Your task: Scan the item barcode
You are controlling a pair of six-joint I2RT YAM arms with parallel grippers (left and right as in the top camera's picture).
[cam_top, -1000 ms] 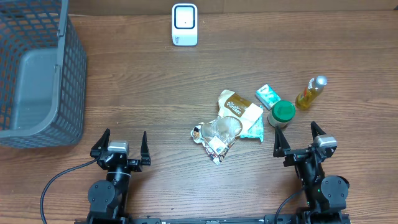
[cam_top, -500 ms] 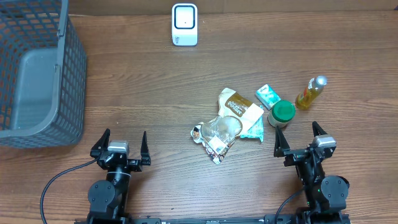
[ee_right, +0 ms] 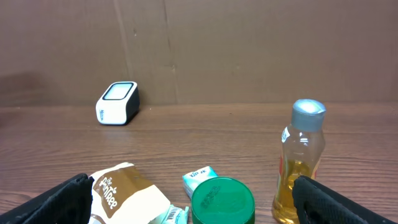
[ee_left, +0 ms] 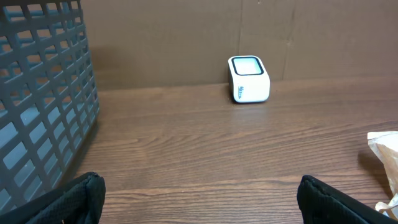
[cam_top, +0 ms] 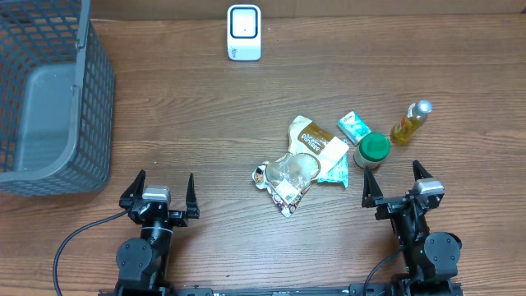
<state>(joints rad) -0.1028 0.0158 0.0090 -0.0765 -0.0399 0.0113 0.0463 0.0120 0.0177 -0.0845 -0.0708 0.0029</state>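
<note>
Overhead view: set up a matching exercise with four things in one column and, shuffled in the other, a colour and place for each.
Things:
1. basket
2. scanner
3. bottle
4. jar

Descriptions:
A. white, at the far edge
B. green lid, next to the bags
C. grey, at the left
D. yellow liquid, farthest right

Pairs: 1-C, 2-A, 3-D, 4-B
</note>
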